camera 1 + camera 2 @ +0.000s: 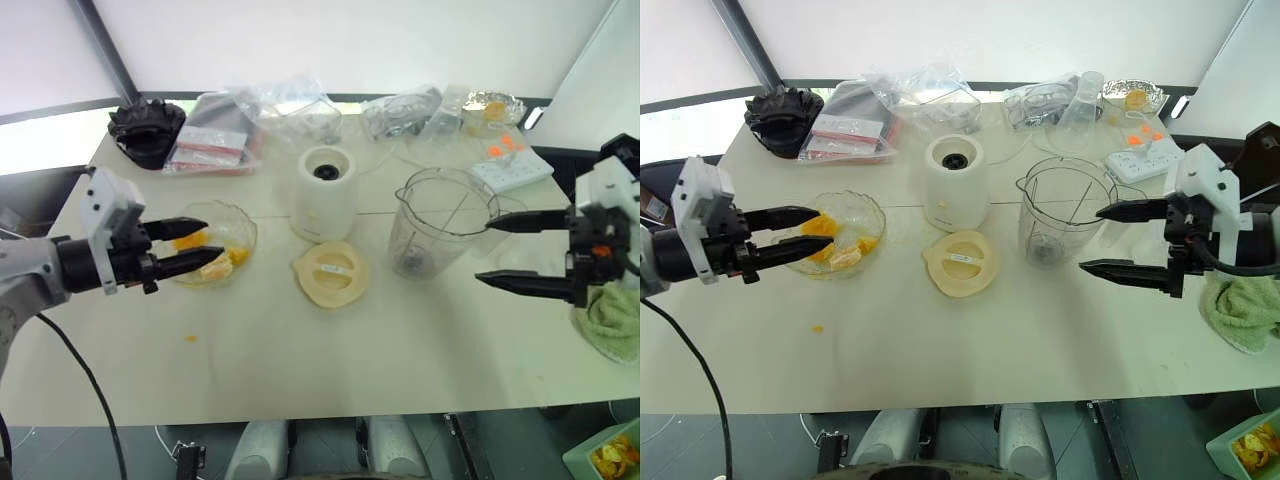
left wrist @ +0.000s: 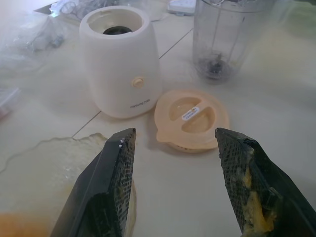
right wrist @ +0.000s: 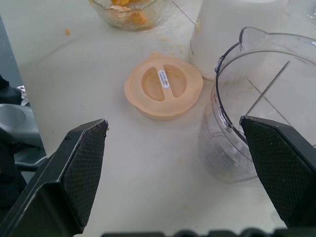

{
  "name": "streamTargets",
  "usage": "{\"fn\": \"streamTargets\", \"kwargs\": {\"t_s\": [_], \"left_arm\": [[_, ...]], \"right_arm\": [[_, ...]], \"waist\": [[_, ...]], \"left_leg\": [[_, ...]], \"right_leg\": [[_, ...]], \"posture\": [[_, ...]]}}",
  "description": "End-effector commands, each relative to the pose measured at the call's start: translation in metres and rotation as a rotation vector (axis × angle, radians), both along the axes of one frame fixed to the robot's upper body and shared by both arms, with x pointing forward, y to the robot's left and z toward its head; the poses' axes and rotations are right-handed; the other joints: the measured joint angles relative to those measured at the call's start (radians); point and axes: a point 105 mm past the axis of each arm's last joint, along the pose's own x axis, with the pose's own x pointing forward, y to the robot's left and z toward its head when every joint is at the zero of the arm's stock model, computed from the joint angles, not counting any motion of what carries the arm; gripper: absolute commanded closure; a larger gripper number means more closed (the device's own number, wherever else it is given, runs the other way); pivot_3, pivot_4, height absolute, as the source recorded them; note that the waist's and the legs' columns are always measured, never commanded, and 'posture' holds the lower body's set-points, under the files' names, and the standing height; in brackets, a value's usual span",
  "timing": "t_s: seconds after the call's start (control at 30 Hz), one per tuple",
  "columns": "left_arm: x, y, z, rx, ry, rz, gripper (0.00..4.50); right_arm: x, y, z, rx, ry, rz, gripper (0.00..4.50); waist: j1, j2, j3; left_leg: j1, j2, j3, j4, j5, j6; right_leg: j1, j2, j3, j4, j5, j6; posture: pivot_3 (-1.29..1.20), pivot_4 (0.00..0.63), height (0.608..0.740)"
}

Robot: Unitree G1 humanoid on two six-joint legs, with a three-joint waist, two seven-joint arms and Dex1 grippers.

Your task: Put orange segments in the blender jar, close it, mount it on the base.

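The orange segments (image 1: 836, 243) are located in a shallow glass dish (image 1: 868, 215) on the table (image 1: 970, 340), at about 9 o'clock from the base (image 1: 956, 183). The left tool (image 1: 808, 233) is positioned directly over the dish, with its fingers parted and nothing gripped; pulp is seen smeared on one finger pad (image 2: 252, 197) in the left wrist view. The blender jar (image 1: 1064, 210) stands upright and uncovered at about 3 o'clock from the base, just beside it, and appears empty apart from the dark blade at its bottom. The cream lid (image 1: 961, 262) lies flat on the table at about 6 o'clock from the base. The right tool (image 1: 1110, 240) is held fully open and empty at about 3 o'clock from the jar, close to its wall. The segments are therefore judged to be the left arm's work: they lie under the left tool, and the jar mouth lies at about 3 o'clock from the dish, beyond the base, so a loaded carry would be routed over or around the base. One stray fragment (image 1: 817, 327) lies on the table at about 6 o'clock from the dish.
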Motion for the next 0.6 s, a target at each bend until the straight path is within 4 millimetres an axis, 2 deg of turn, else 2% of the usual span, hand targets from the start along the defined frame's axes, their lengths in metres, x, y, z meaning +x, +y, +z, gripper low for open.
{"fn": "streamTargets", "kwargs": {"t_s": [0.03, 0.4, 0.6], "left_arm": [[-0.004, -0.004, 0.01, 0.009, -0.025, -0.035, 1.87], [0.001, -0.005, 0.006, 0.013, -0.031, -0.023, 1.87], [0.007, -0.002, 0.006, 0.028, -0.048, -0.017, 1.87]], "right_arm": [[0.0, 0.004, 0.01, -0.002, -0.054, 0.02, 0.04], [0.003, 0.007, 0.011, 0.003, -0.067, 0.021, 0.04], [0.004, 0.018, 0.009, 0.019, -0.056, 0.056, 0.04]], "waist": [[0.0, 0.0, 0.0], [0.0, 0.0, 0.0], [0.0, 0.0, 0.0]], "left_leg": [[0.0, 0.0, 0.0, 0.0, 0.0, 0.0], [0.0, 0.0, 0.0, 0.0, 0.0, 0.0], [0.0, 0.0, 0.0, 0.0, 0.0, 0.0]], "right_leg": [[0.0, 0.0, 0.0, 0.0, 0.0, 0.0], [0.0, 0.0, 0.0, 0.0, 0.0, 0.0], [0.0, 0.0, 0.0, 0.001, 0.0, 0.0]], "posture": [[0.0, 0.15, 0.74], [0.0, 0.15, 0.74], [0.0, 0.15, 0.74]]}}
